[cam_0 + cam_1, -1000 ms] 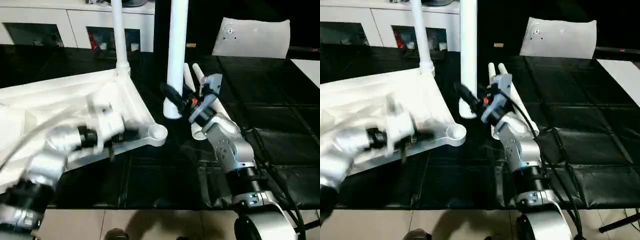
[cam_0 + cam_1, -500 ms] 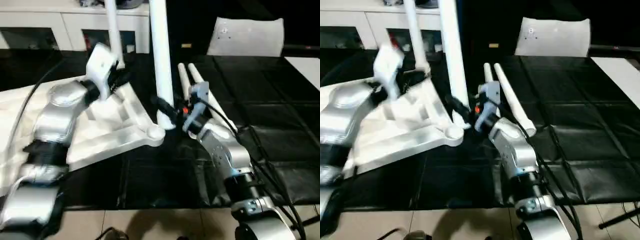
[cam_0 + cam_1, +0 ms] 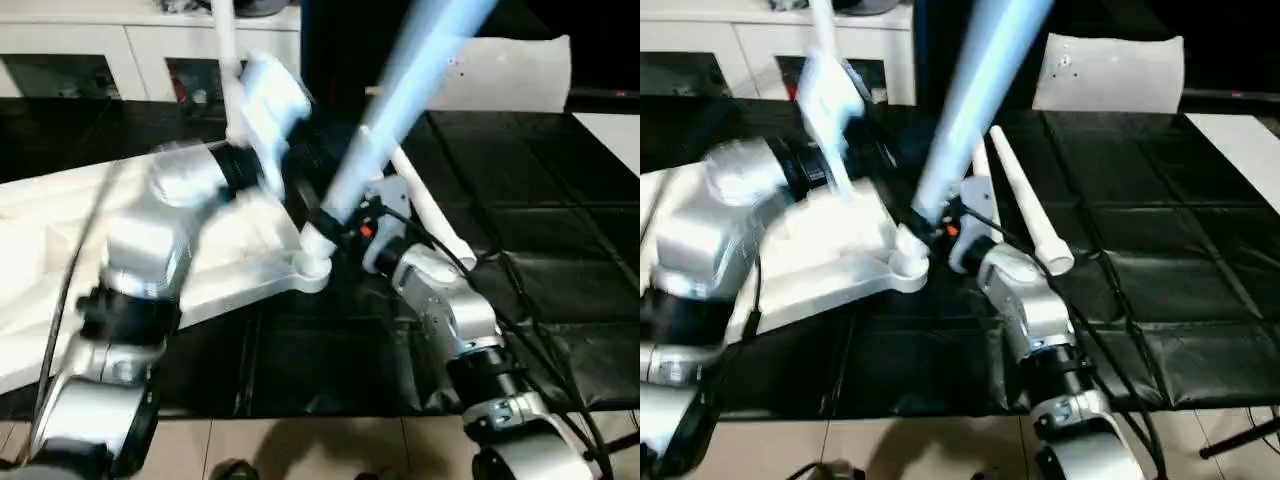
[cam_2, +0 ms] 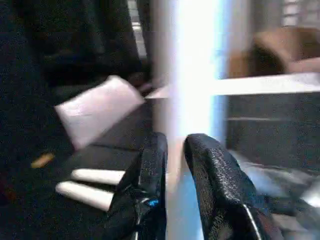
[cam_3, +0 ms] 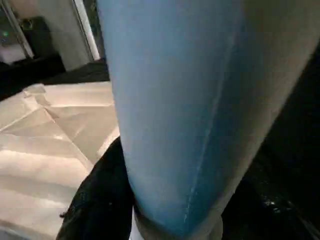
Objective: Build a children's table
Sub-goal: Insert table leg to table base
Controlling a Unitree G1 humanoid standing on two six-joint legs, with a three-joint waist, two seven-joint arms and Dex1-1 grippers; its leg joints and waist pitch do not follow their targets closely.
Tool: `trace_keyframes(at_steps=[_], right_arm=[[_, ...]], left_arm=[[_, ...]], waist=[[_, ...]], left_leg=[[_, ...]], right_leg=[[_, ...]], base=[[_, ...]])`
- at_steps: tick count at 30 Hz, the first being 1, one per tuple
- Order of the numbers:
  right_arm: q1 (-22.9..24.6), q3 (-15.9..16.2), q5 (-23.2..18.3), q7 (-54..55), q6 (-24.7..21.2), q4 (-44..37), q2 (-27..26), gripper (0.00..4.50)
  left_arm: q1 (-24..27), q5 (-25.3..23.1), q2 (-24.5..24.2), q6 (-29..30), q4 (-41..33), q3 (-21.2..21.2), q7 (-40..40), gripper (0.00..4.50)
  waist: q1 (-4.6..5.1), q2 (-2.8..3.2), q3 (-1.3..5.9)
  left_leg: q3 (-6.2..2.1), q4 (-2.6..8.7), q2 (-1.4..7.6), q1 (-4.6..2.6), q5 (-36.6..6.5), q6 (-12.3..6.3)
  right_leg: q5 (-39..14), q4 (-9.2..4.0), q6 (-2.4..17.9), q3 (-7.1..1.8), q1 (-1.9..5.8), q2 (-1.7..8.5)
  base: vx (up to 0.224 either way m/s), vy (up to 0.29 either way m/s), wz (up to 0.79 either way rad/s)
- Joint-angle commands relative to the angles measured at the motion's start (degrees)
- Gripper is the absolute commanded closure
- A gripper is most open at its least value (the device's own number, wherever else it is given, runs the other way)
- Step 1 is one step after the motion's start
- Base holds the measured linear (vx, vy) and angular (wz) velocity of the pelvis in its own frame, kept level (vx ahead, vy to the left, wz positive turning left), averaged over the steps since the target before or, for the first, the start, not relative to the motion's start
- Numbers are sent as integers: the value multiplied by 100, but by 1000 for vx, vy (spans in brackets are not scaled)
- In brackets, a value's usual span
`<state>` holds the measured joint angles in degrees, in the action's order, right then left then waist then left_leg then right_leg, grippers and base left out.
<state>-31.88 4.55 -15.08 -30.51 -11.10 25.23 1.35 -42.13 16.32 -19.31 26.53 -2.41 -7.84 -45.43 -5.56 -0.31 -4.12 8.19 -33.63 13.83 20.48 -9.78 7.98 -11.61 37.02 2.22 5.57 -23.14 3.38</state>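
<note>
The white table top [image 3: 60, 230] lies underside up on the black mat, one corner socket [image 3: 310, 268] nearest the middle. My right gripper [image 3: 335, 228] is shut on the lower end of a long white leg [image 3: 390, 130], which leans to the right with its foot at that socket. In the right wrist view the leg [image 5: 185, 110] looms close, with a black finger [image 5: 100, 200] against it. My left gripper [image 3: 300, 165] is raised over the top's edge, close to the leg; its fingers [image 4: 150, 170] stand slightly open with nothing between them. Another leg [image 3: 228, 60] stands in the far socket.
Two spare legs [image 3: 1025, 210] lie side by side on the black mat [image 3: 560, 260], just right of my right gripper. A white panel like a chair back sits at the back right. A white cabinet [image 3: 120, 50] with dark openings runs along the back.
The held leg has tipped from upright to leaning right, its foot now at the near corner socket. My left arm has swung up from the table top toward the leg.
</note>
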Motion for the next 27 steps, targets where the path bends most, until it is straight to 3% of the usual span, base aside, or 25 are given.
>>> trace_keyframes(at_steps=[1, 5, 7, 9, 12, 15, 18, 23, 25, 27], right_arm=[[-187, -82, 29, 6, -46, -68, 44, 261], [-206, -138, 5, 33, -55, -111, 75, 261], [-205, -223, -47, 56, -102, -168, 100, 261], [-194, -261, -66, 83, -132, -203, 146, 261], [-168, -258, -47, 66, -135, -269, 233, 261], [-132, -273, -18, 68, -128, -336, 304, 261], [-96, -221, 112, 112, -53, -391, 340, 261], [-50, -94, 287, 362, -489, -630, 375, 261], [42, -47, 175, 267, -736, -805, 359, 261], [74, -24, 182, 228, -695, -815, 363, 261]], left_arm=[[29, 142, -60, 191, -297, -7, -83, 354], [55, -19, -111, 196, -74, 195, 123, 354], [102, -133, -268, 186, 160, 407, 249, 320], [220, -159, -488, 199, 189, 486, 244, 320], [459, -152, -781, 217, 127, 513, 98, 299], [835, -206, -1068, 468, -85, 338, -102, 267], [1209, -108, -1150, 847, -395, 209, -175, 231], [1846, -130, -1312, 1075, -707, -126, -170, 188], [2161, -468, -1355, 727, -505, -352, -149, 188], [2204, -593, -1325, 636, -343, -391, -82, 186]], waist=[[15, 134, 456], [57, 124, 450], [66, 147, 454], [85, 119, 463], [85, 162, 474], [73, 161, 484], [70, 168, 458], [72, 162, 428], [71, 120, 412], [83, 129, 413]], left_leg=[[116, 333, -101, 12, -1078, 117], [123, 322, -126, 16, -1078, 106], [115, 324, -124, 9, -1078, 112], [113, 325, -137, 15, -1020, 116], [112, 322, -115, -10, -984, 115], [110, 328, -105, -23, -970, 116], [116, 342, -98, -25, -1087, 127], [130, 347, -127, -48, -1324, 129], [120, 365, -126, -37, -1394, 95], [119, 367, -128, -34, -1399, 85]], right_leg=[[-794, -490, 925, -329, 398, 346], [-927, -518, 816, -325, 393, 322], [-943, -516, 775, -320, 388, 318], [-886, -511, 745, -318, 399, 308], [-672, -480, 854, -327, 370, 308], [-379, -429, 988, -334, 376, 312], [-500, -442, 1024, -335, 368, 317], [-1139, -525, 834, -340, 344, 309], [-1428, -563, 697, -333, 344, 309], [-1530, -579, 611, -330, 334, 301]], base=[[0, 0, 0], [0, 0, 0], [0, 0, 0], [0, 0, 0], [0, 0, 0], [0, 0, 0], [0, 0, 0], [0, 0, 0], [0, 0, 0], [0, 0, 0]])
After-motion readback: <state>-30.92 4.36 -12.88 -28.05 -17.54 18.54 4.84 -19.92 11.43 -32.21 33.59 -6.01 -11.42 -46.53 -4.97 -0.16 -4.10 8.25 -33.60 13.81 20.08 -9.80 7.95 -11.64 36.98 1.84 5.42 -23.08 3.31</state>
